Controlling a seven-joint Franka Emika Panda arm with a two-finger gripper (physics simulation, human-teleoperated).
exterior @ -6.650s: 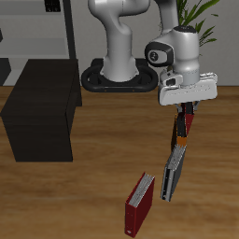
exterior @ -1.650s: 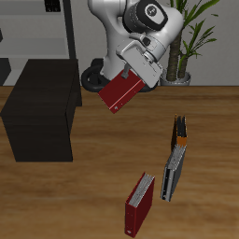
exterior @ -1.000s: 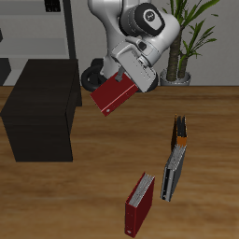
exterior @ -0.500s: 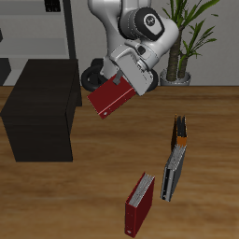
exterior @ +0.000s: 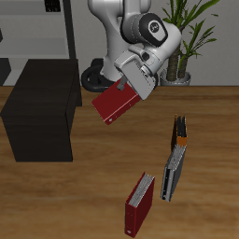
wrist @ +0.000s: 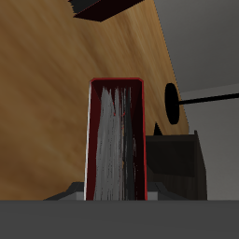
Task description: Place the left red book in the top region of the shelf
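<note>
The left red book (exterior: 113, 104) hangs in the air above the table, tilted, a short way from the black shelf (exterior: 41, 109). My gripper (exterior: 133, 84) is shut on the book's upper edge. In the wrist view the book (wrist: 116, 140) shows its grey page block between red covers, with the wooden tabletop beyond and a corner of the shelf (wrist: 177, 163) beside it. My fingertips are hidden in the wrist view.
A maroon book with a pale page block (exterior: 139, 203) stands near the table's front edge. A grey book (exterior: 172, 173) and an orange-black book (exterior: 178, 131) stand beside it. A pale grey rack (exterior: 37, 33) and a potted plant (exterior: 191, 37) are at the back.
Over the last second the held book has sunk a little and shifted slightly toward the table's front edge; earlier it was lifted from beside the grey and orange-black books.
</note>
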